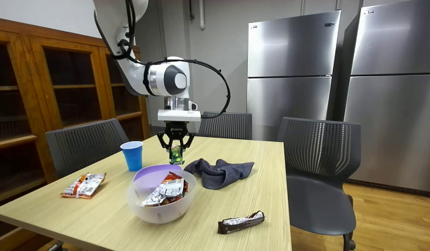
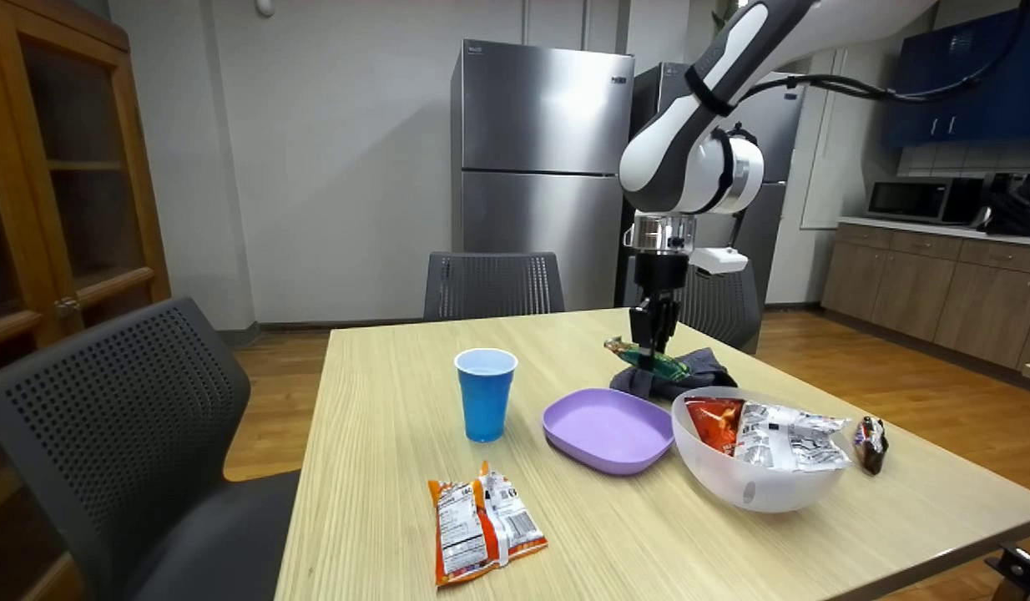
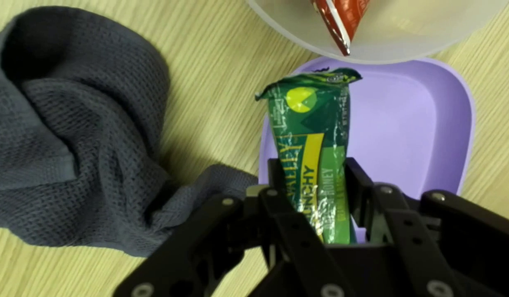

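Note:
My gripper (image 3: pixel 312 171) is shut on a green granola bar (image 3: pixel 308 111), its fingers pressing the wrapper from both sides. The bar hangs above the table in both exterior views, slightly tilted in an exterior view (image 2: pixel 667 367). Below it in the wrist view lies a purple plate (image 3: pixel 399 123), partly covered by the bar. Beside the plate is a crumpled dark grey cloth (image 3: pixel 93 123). A translucent bowl (image 2: pixel 757 492) holds several snack packets, among them a red one (image 2: pixel 715 423) and a silver one (image 2: pixel 782 434). The bar's lower end is hidden by the gripper in the wrist view.
A blue cup (image 2: pixel 486 401) stands upright beyond the plate. An orange and silver chip bag (image 2: pixel 486 526) lies near the table's edge. One brown-wrapped bar (image 1: pixel 241 223) rests on the table past the bowl. Chairs (image 1: pixel 319 174) surround the table.

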Tool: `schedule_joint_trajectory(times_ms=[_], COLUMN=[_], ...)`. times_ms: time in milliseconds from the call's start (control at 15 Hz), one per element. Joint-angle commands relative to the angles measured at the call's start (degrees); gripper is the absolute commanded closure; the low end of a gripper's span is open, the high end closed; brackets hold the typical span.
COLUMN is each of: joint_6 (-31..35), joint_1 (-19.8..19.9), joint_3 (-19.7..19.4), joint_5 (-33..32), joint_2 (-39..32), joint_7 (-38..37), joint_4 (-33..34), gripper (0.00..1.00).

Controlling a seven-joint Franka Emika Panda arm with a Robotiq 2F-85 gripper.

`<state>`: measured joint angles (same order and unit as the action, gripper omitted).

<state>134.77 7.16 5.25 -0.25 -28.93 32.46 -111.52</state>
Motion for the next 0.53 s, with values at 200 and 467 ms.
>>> schedule_joint_trajectory(times_ms=[200, 467], joint_6=[1.6, 2.4], joint_1=[-1.0, -1.9], joint_3=[0.3, 0.4], joint_5=[0.2, -0.2], joint_2=[-0.2, -0.8], joint_7=[-2.7, -4.1], joint_4=[-1.8, -1.8], gripper=[0.87, 0.87])
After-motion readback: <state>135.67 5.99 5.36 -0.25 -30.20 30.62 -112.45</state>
